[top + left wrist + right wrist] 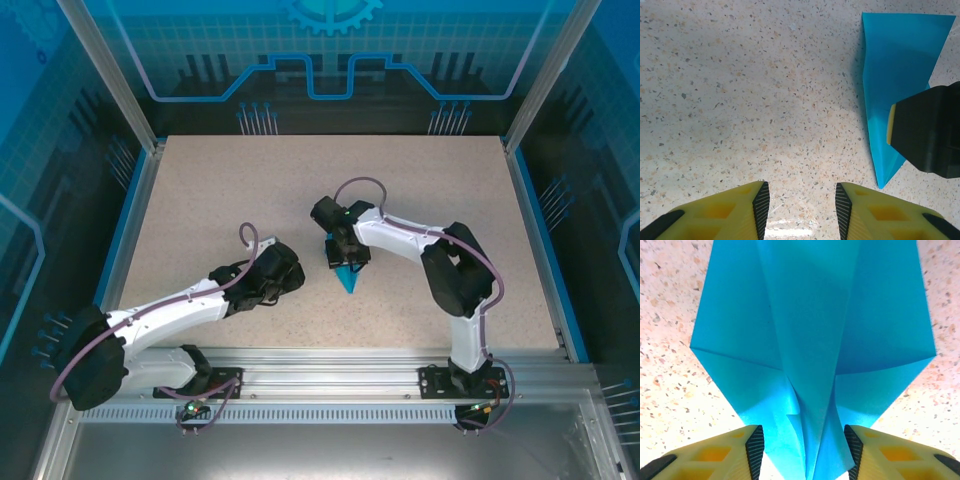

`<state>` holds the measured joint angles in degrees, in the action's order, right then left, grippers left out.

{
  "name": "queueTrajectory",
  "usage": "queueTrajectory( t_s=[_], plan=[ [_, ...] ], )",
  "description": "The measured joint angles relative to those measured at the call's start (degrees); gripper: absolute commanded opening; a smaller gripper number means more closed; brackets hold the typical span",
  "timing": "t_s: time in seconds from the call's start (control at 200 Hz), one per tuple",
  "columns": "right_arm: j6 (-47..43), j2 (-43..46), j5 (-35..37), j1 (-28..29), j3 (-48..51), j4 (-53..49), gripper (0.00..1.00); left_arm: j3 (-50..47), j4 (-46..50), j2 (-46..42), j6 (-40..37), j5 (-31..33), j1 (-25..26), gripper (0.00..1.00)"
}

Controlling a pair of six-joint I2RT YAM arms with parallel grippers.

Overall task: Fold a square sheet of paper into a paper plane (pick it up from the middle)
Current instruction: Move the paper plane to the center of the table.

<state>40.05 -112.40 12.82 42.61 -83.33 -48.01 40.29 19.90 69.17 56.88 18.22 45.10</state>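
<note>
Paper plane [349, 280] mid-frame from above, keel between parted, loose fingers of right gripper [802, 445]; left gripper [802, 200] half-open, empty.

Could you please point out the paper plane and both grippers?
paper plane [895, 75]: left wrist view, flat top layer.
left gripper [801, 192]: left wrist view, midway between fingertips.
right gripper [804, 435]: right wrist view, midway between fingertips.

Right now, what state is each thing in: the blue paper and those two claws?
Plane: folded, centre fold standing up, lying on the table.
Left gripper: open, empty, over bare table beside the plane.
Right gripper: open, one finger on each side of the plane's centre fold.
</note>
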Motion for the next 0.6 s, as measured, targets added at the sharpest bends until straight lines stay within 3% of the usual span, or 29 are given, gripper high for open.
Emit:
queueTrajectory(
  t_s=[0.14, 0.29, 0.475, 0.6],
  plan=[
    [-0.6, 4.0, 2.0, 0.7, 0.0, -1.9, 0.61, 0.0, 0.5, 0.0, -0.4, 0.4, 0.0, 0.46],
    [-2.8, 15.8, 8.5, 2.0, 0.4, -2.3, 0.99, 0.1, 3.1, -0.6, -2.5, 3.4, -0.1, 0.5],
    [-5.6, 35.1, 22.8, 0.8, 8.0, -0.4, 0.99, 0.2, 7.7, -5.2, -6.0, 9.8, -2.0, 0.67],
    [-8.0, 43.4, 28.4, -6.7, 17.6, 2.8, 0.99, -0.6, 8.8, -11.5, -8.8, 14.0, -6.0, 0.84]
  ],
)
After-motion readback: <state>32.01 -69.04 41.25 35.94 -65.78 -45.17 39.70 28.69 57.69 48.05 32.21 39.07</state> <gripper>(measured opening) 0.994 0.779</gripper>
